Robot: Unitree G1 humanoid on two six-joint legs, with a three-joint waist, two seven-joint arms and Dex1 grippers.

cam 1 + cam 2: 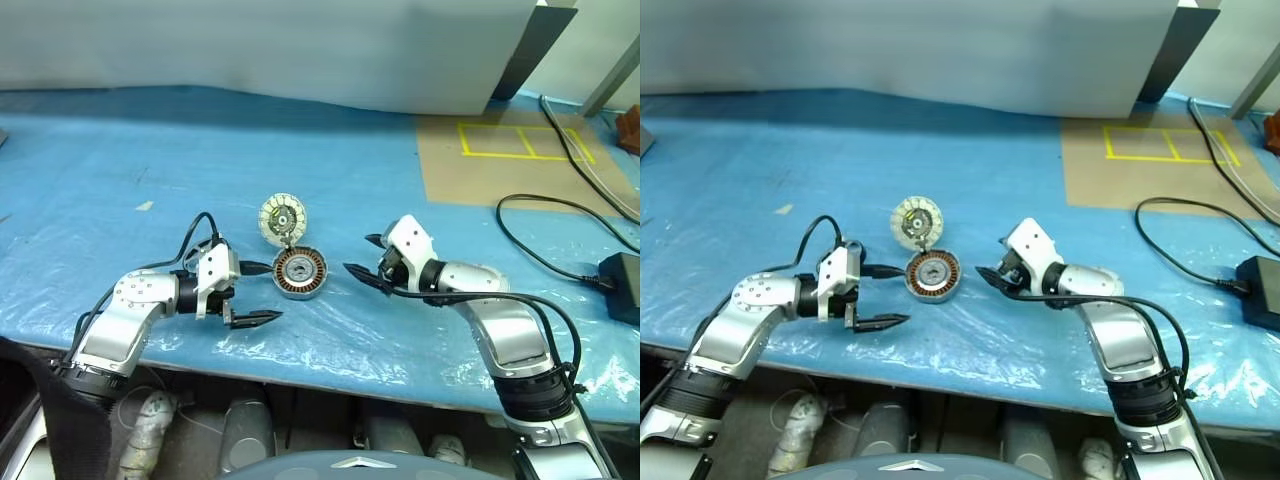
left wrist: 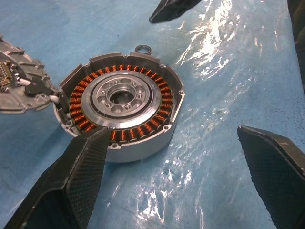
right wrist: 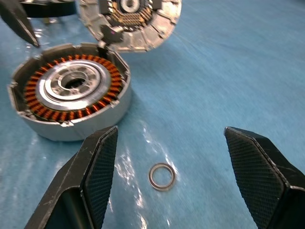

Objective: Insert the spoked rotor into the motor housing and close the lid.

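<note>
While both our grippers stand spread, the motor housing (image 1: 300,272) lies between left gripper (image 1: 262,292) and right gripper (image 1: 366,260).

housing (image 1: 300,273) flanked by hands, washer (image 3: 161,176) alongside

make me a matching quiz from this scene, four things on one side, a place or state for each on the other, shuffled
1. housing
2. lid
3. small ring
4. left gripper

A. propped up, swung open, inner face showing
B. loose on the blue sheet beside the housing
C. open, empty
D. copper windings showing, top uncovered

Pairs: 1-D, 2-A, 3-B, 4-C
</note>
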